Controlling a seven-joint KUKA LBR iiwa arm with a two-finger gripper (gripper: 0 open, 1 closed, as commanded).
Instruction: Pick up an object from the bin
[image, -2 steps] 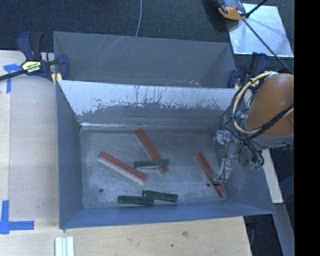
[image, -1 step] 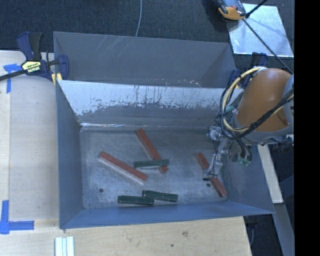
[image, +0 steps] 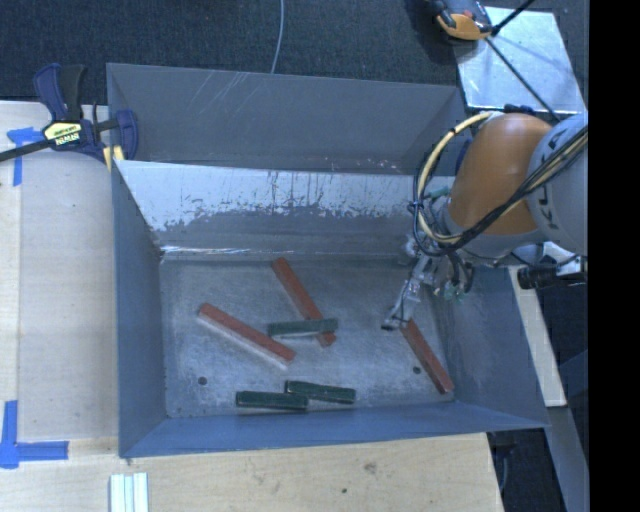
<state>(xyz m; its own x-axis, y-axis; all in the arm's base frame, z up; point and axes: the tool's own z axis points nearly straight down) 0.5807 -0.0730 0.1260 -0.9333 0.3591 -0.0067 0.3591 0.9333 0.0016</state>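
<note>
End effector (image: 397, 318) is low at the right side of the bin (image: 300, 130), at the upper end of a red-brown flat stick (image: 430, 362) lying along the right wall. Released or clenched: can't tell. Two more red-brown sticks (image: 300, 295) and three dark green sticks (image: 320, 393) lie mid-floor and front, well apart from it.
</note>
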